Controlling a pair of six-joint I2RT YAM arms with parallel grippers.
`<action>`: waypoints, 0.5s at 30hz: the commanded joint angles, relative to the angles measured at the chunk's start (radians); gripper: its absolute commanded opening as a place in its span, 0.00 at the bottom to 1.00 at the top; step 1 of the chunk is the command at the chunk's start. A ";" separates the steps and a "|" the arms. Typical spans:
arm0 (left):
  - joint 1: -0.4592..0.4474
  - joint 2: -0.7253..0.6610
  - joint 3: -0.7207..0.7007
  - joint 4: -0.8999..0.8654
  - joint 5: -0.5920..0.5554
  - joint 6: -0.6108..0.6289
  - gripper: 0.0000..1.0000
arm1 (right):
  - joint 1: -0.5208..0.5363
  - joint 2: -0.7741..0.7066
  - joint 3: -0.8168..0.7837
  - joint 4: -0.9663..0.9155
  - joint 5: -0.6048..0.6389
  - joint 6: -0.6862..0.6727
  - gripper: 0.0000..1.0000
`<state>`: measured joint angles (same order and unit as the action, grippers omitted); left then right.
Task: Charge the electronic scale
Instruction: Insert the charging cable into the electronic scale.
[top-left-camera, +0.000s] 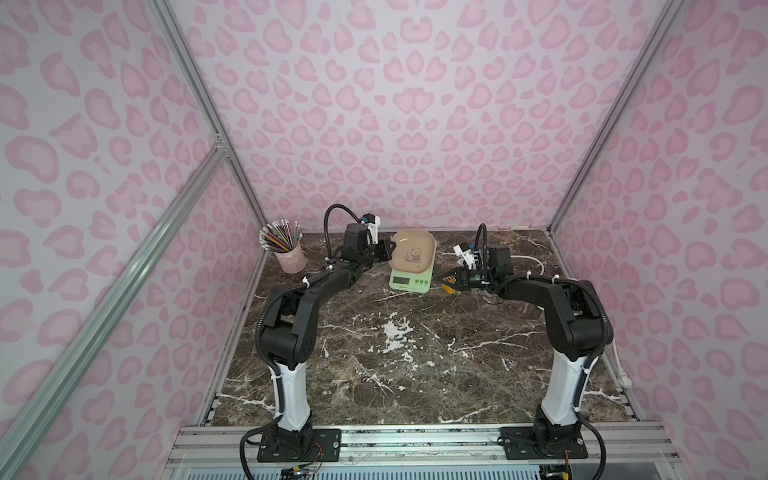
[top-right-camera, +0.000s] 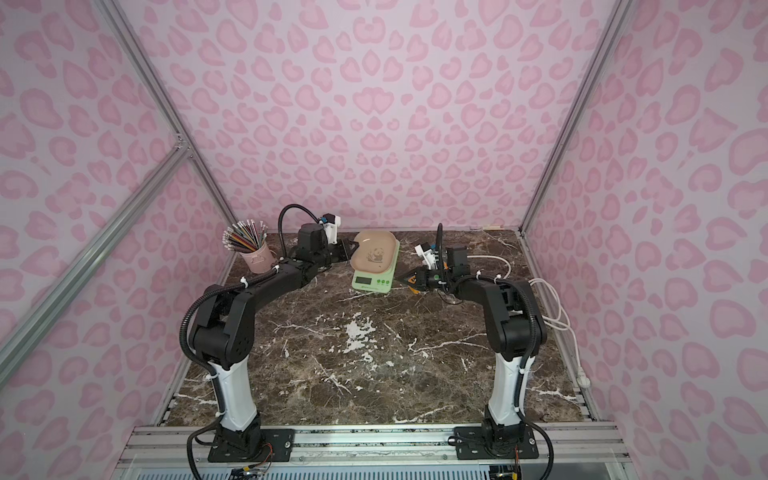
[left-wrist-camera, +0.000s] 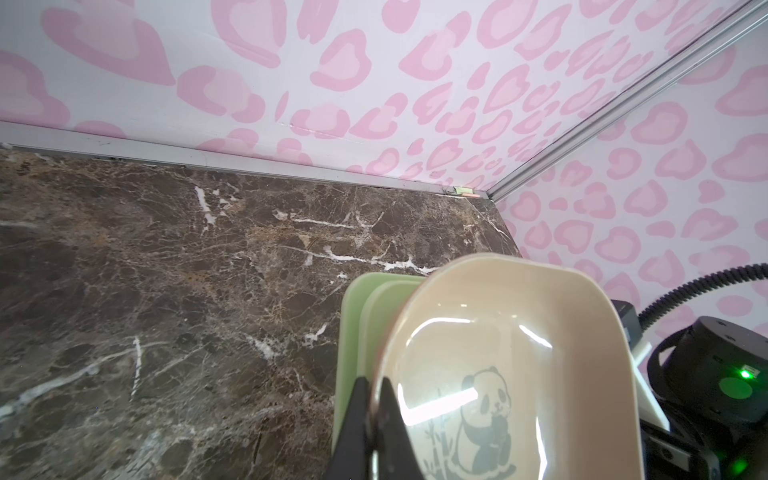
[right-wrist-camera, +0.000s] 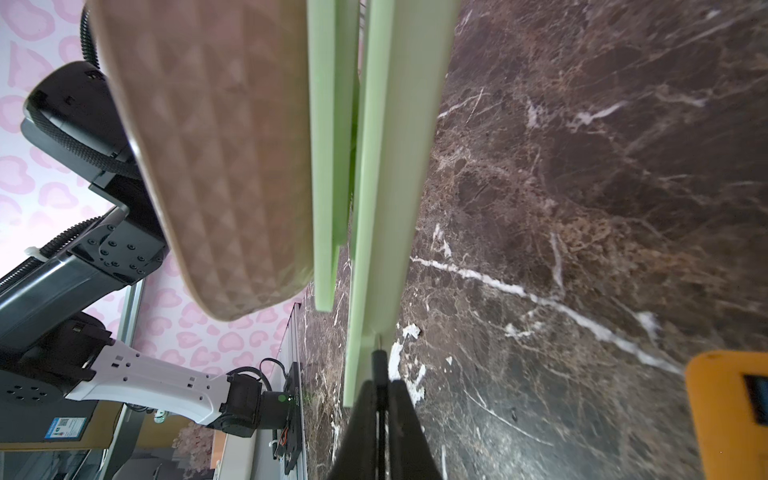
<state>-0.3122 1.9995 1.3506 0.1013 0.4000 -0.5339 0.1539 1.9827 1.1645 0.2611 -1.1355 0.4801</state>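
Your left fingers (left-wrist-camera: 353, 428) are clamped on the rim of the beige panda-printed tray (left-wrist-camera: 498, 291), one finger inside the rim and one outside. The tray appears tilted, its gripped side raised off the green platform beneath. Your right fingers (right-wrist-camera: 405, 428) are pressed together on a thin dark piece (right-wrist-camera: 377, 359) whose tip meets the side edge of the electronic scale (top-left-camera: 409, 284); you cannot tell from these views what that piece is. The scale is held up off the tabletop (top-left-camera: 374, 374) toward the rear middle, between the two arms, with its display facing the front. An orange object (right-wrist-camera: 723, 415) lies on the tabletop just beside the right fingers. A white cable (top-left-camera: 536, 262) runs behind the right arm. A pink cup of pencils (top-left-camera: 291, 257) stands at the rear left, well apart from the scale.
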 joint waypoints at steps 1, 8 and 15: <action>-0.005 -0.019 -0.005 0.131 0.084 -0.015 0.05 | 0.009 -0.011 0.015 -0.002 0.004 -0.023 0.00; -0.005 -0.011 -0.022 0.168 0.106 -0.017 0.05 | 0.018 -0.022 0.000 0.029 0.022 0.005 0.00; -0.004 -0.011 -0.038 0.208 0.108 -0.025 0.05 | 0.020 -0.033 -0.018 0.071 0.038 0.042 0.00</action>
<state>-0.3103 1.9972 1.3140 0.1856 0.4232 -0.5125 0.1642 1.9640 1.1488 0.2623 -1.1019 0.5030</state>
